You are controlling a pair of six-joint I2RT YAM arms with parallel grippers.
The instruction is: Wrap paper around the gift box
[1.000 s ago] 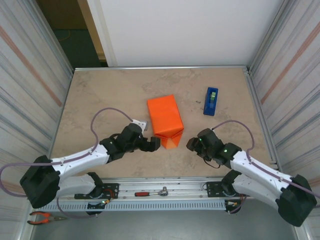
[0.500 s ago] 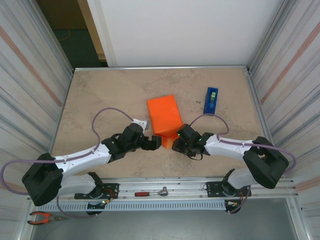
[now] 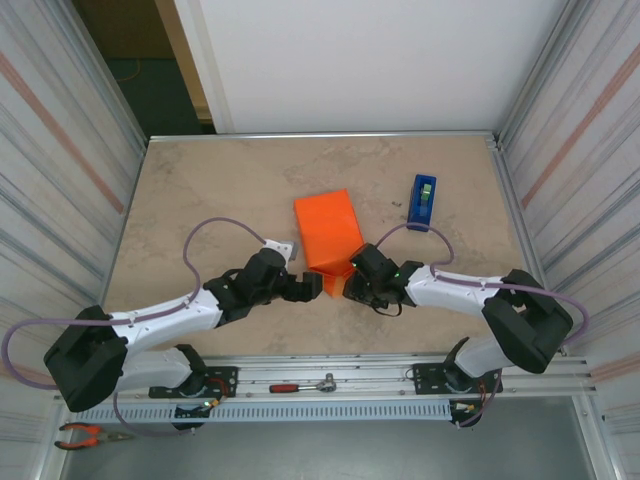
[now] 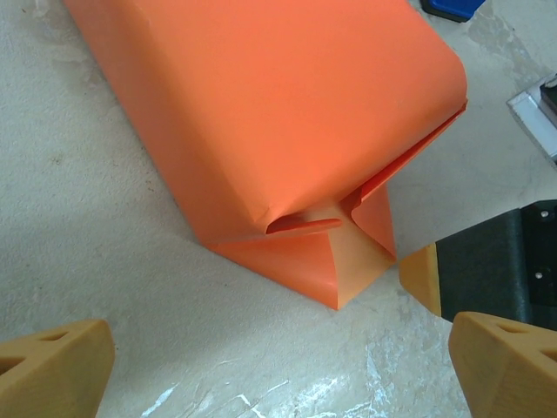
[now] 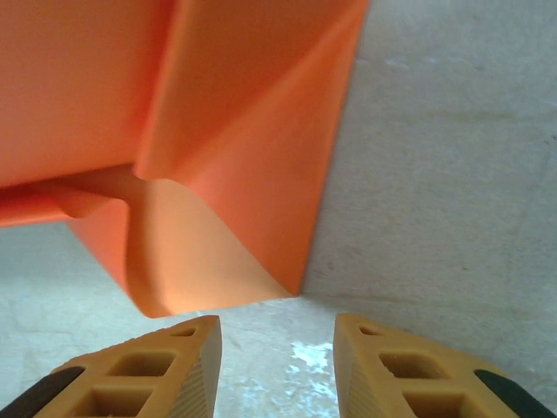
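From above, the paper (image 3: 328,232) lies on the tabletop (image 3: 200,200) folded into a box shape, with a blue tape dispenser (image 3: 422,202) to its right. The left gripper (image 3: 312,286) and the right gripper (image 3: 346,285) flank the paper's near end. In the left wrist view, the paper's loose flap lies ahead and the jaws are spread wide and empty (the right gripper's tip sits just beside the flap). In the right wrist view, the flap lies just beyond jaws narrowly parted, gripping nothing.
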